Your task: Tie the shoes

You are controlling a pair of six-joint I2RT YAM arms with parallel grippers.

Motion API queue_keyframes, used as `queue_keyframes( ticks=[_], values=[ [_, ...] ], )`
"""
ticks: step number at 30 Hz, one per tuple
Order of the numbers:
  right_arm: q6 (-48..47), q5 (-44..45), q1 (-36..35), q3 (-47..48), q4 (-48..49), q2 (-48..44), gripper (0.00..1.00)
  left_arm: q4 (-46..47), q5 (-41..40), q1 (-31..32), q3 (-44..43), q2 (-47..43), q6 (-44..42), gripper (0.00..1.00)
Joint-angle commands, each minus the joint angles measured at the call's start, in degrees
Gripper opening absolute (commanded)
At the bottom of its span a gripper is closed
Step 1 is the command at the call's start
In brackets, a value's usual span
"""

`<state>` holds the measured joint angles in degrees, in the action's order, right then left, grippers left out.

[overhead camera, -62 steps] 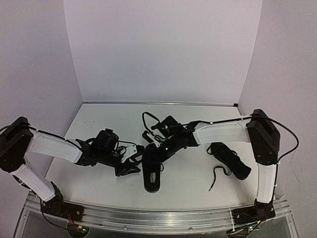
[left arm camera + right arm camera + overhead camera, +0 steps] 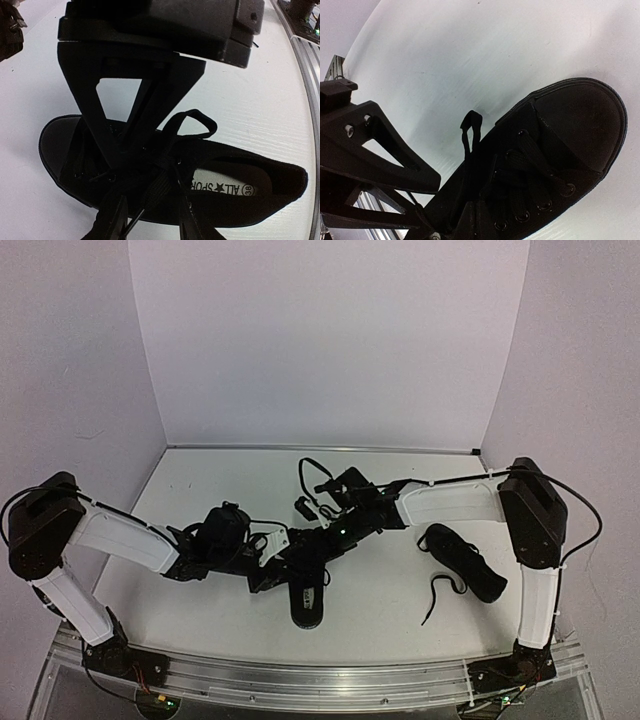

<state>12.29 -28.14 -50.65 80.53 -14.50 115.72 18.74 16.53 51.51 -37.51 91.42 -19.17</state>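
One shoe [image 2: 305,618] is lying near the middle of the surface [image 2: 200,500], toe pointing away from the bases and its pale label [image 2: 220,189] showing inside, in the same spot as before. The second shoe [image 2: 465,562] is lying well apart to the right with its laces trailing loose, also unmoved.

The left arm [image 2: 120,535] is now reaching further in towards the middle than it was earlier, bringing the left fingers [image 2: 116,225] right up against the first shoe's lacing. They are standing a narrow way apart, straddling the laces near the tongue, with a strand running between them; nothing is clamped as far as the wrist view shows.

The right fingers [image 2: 80,85] are pressing down on the same lacing from the far side, much where they were, and are closed together; whether a lace is pinched between them cannot be told. A lace loop [image 2: 470,127] is standing up just beside them, above the eyelets
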Motion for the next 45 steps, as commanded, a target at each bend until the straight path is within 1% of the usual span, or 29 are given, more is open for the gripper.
queue_keyframes(
  ticks=[1, 3, 4, 9, 10, 24, 32, 38, 45],
  values=[
    [-0.1, -0.7, 0.3, -0.8, 1.2, -1.2, 0.01, 2.9, 1.1, 0.4, -2.7, -1.6, 0.8, 0.34],
    [0.0, -0.7, 0.3, -1.0, 1.3, -1.3, 0.01, 3.4, 1.7, 0.4, -2.8, -1.4, 1.2, 0.30],
    [0.0, -0.7, 0.3, -1.0, 1.4, -1.2, 0.01, 3.4, 2.0, 0.4, -2.8, -1.2, 1.3, 0.27],
    [0.0, -0.9, 0.4, -1.2, 1.7, -1.2, 0.00, 2.7, 4.0, 0.6, -3.5, -0.9, 1.2, 0.02],
    [0.1, -1.0, 0.4, -1.3, 1.8, -1.2, 0.00, 2.5, 4.4, 0.7, -3.6, -0.9, 1.2, 0.00],
    [0.7, -2.1, 0.8, -2.2, 3.4, -0.8, 0.00, 1.4, 7.9, 3.7, -7.3, 0.1, 0.5, 0.00],
    [0.9, -2.4, 0.9, -2.4, 3.8, -0.7, 0.00, -0.3, 10.8, 4.7, -8.4, -1.5, -0.3, 0.00],
    [1.2, -3.2, 1.1, -2.5, 4.3, -0.8, 0.00, -2.5, 12.3, 5.9, -9.4, -3.0, -1.3, 0.00],
    [1.5, -3.7, 1.3, -2.7, 4.7, -1.0, 0.00, -5.8, 12.6, 7.7, -11.4, -2.4, -2.7, 0.00]
  ],
)
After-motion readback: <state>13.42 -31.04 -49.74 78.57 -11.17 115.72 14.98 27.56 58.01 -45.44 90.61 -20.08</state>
